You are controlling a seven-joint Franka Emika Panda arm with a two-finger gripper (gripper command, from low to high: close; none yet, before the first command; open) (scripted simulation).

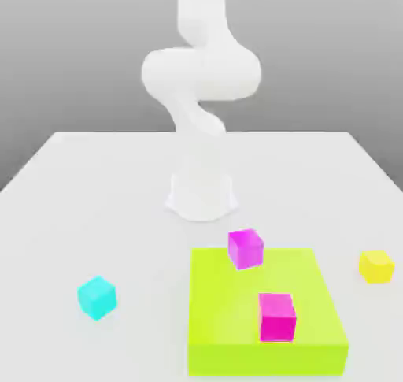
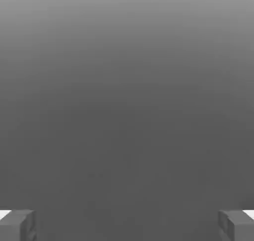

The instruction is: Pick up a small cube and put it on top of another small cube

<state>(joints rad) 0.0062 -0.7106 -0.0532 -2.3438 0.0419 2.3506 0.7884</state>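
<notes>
The small cyan cube (image 1: 97,297) rests on the white table toward the exterior view's left, near the front. In the hand view my gripper (image 2: 127,225) is open: its two grey fingertips (image 2: 20,225) stand far apart with nothing between them, facing plain grey background. The white arm (image 1: 201,73) rises from its base (image 1: 201,195) at the middle of the table and leaves the picture at the top, well away from the cyan cube.
A flat lime-green slab (image 1: 307,349) lies at the front, right of centre, with one pink cube (image 1: 245,248) at its far edge and another pink cube (image 1: 277,316) on it. A yellow cube (image 1: 376,266) sits at the exterior view's right.
</notes>
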